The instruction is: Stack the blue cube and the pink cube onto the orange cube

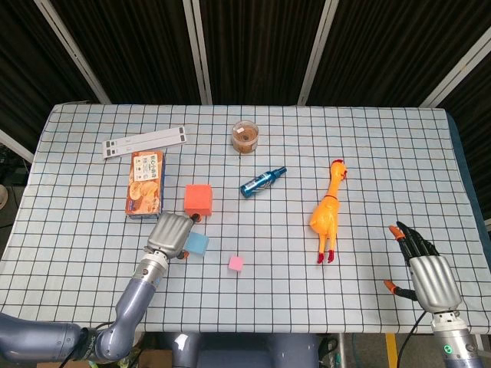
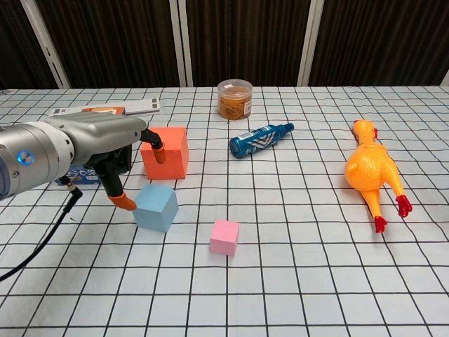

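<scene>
The orange cube point(image 1: 198, 198) point(image 2: 166, 152) stands left of centre on the checked table. In front of it sits the light blue cube point(image 1: 198, 244) point(image 2: 156, 207), and the small pink cube point(image 1: 236, 264) point(image 2: 224, 236) lies to its right, nearer the front. My left hand point(image 1: 170, 234) point(image 2: 105, 147) hovers just left of the blue cube, holding nothing. Its fingers are apart: one orange fingertip point(image 2: 125, 203) is beside the cube's left face, another point(image 2: 156, 142) is in front of the orange cube. My right hand point(image 1: 426, 272) rests open near the front right edge, far from the cubes.
A cracker box point(image 1: 146, 184) lies left of the orange cube, with a white strip point(image 1: 146, 142) behind it. A brown-filled jar point(image 1: 245, 136), a blue bottle point(image 1: 263, 182) and a rubber chicken point(image 1: 327, 211) lie further back and to the right.
</scene>
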Robot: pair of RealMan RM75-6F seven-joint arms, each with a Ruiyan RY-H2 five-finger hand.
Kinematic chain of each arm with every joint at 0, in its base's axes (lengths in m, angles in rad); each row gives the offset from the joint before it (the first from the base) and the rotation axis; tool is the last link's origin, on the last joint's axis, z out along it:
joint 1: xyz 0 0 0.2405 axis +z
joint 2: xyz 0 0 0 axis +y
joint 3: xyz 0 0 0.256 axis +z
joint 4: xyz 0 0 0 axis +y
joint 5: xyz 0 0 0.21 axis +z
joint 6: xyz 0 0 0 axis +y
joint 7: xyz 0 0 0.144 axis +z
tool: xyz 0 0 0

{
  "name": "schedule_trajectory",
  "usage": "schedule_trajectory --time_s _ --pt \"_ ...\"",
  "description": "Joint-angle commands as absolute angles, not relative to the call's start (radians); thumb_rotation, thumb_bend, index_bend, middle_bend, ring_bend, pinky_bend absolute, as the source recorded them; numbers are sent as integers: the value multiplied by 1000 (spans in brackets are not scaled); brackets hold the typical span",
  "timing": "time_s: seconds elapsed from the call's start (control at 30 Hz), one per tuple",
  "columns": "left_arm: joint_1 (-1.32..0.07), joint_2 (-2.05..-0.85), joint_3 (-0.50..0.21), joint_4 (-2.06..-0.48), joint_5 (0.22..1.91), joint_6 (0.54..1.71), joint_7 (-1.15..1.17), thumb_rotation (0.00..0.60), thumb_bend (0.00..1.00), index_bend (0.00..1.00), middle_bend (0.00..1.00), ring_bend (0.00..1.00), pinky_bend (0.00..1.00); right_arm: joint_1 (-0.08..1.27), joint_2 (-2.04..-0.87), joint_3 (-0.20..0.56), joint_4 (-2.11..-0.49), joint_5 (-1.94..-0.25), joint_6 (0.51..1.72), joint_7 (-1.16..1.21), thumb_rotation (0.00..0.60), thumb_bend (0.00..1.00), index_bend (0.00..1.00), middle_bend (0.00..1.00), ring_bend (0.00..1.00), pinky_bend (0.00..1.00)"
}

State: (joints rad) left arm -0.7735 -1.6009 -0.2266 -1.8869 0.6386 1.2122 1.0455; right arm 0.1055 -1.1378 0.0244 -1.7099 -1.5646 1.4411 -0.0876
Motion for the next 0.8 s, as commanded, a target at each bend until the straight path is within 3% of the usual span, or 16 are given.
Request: schedule_trajectory --time_s 0.03,0.8 --pt "-785 -1605 -220 -1882 635 1209 1039 600 152 281 1000 812 780 106 -1139 24 -1711 -1565 1441 -92 600 161 81 74 128 252" --pt "-831 -1634 -157 -1822 619 1227 998 600 184 342 1000 812 780 108 -1140 25 -1707 -1555 1436 -93 600 160 81 73 128 252"
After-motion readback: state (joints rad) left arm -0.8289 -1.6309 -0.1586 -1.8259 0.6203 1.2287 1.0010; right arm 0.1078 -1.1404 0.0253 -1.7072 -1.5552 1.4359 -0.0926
